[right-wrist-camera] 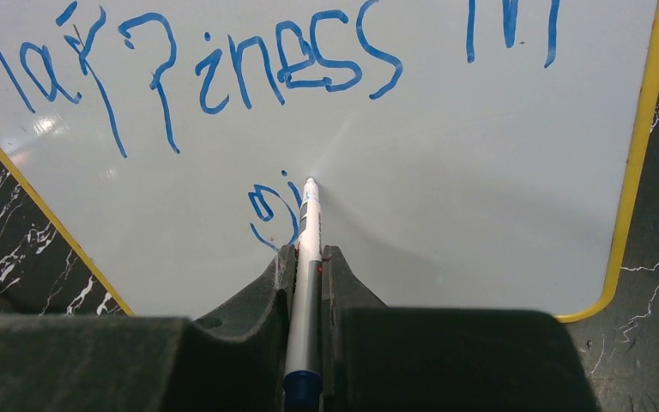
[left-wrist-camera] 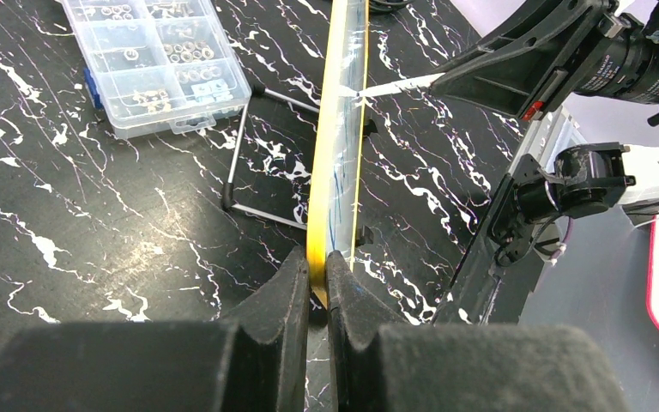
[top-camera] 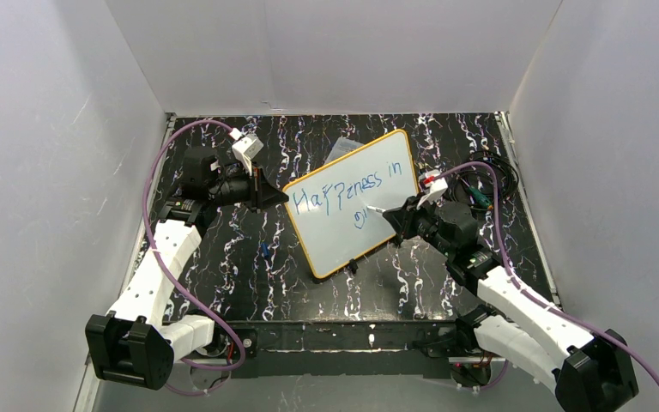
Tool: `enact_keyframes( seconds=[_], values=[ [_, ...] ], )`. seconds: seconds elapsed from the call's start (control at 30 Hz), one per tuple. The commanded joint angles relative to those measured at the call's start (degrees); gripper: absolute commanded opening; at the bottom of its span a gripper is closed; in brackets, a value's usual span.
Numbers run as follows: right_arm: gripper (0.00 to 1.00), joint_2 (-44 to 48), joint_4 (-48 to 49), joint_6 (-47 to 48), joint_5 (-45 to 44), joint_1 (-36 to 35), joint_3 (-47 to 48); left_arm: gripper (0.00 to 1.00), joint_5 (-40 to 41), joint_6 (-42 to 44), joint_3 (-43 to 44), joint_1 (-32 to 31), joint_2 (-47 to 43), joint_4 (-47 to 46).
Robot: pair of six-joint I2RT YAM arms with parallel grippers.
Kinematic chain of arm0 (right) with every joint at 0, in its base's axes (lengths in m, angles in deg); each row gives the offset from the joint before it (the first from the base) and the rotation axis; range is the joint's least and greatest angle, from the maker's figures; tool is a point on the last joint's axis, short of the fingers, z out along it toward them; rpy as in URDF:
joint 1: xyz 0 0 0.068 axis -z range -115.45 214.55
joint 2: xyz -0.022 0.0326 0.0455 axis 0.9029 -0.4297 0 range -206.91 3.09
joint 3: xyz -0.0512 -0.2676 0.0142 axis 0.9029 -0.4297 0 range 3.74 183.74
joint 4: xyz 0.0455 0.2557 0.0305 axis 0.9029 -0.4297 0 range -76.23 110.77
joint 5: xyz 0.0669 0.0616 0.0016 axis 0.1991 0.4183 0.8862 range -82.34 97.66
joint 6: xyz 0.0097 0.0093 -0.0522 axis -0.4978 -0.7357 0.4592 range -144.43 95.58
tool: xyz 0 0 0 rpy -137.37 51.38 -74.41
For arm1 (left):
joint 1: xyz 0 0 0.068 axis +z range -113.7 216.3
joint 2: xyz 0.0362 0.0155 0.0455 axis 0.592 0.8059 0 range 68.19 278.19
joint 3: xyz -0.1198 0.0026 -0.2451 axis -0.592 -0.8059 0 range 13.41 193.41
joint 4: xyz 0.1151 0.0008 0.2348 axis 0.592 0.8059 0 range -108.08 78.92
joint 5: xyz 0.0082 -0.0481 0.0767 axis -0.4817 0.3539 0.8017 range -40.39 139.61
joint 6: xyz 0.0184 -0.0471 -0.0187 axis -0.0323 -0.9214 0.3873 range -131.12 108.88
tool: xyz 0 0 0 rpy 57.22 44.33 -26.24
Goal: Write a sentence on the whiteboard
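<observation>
Top view, whiteboard (top-camera: 353, 225): propped at a tilt mid-desk, toward the far edge.
Top view, sentence (top-camera: 343, 190): "Happiness in", second line begun.
Left wrist, left gripper (left-wrist-camera: 317, 273): clenched on the whiteboard's yellow frame.
Left wrist, compartment box (left-wrist-camera: 154, 60): behind the whiteboard.
Right wrist, right gripper (right-wrist-camera: 309, 257): grasping marker (right-wrist-camera: 311, 215), tip touching the whiteboard beside "gi".

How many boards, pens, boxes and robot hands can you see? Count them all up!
whiteboard: 1
marker: 1
clear plastic box: 1
grippers: 2, the left gripper and the right gripper
Total: 5
</observation>
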Motion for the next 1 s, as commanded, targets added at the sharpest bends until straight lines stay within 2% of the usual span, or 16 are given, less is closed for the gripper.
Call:
enact_keyframes(
  seconds=[0.0, 0.57, 0.97],
  values=[
    [0.01, -0.69, 4.23, 1.12, -0.20, 0.24, 1.42, 0.00, -2.24, 1.30, -0.20, -0.40, -0.99, -0.38],
    [0.01, 2.65, -2.00, -0.68, -1.81, 0.24, -2.79, 0.00, -2.22, 1.29, -0.12, -0.39, -1.04, -0.47],
    [0.01, 0.79, 2.29, 0.95, -4.14, 0.24, 0.78, 0.00, -2.14, 1.37, -0.20, -0.39, -1.09, -0.47]
  ],
)
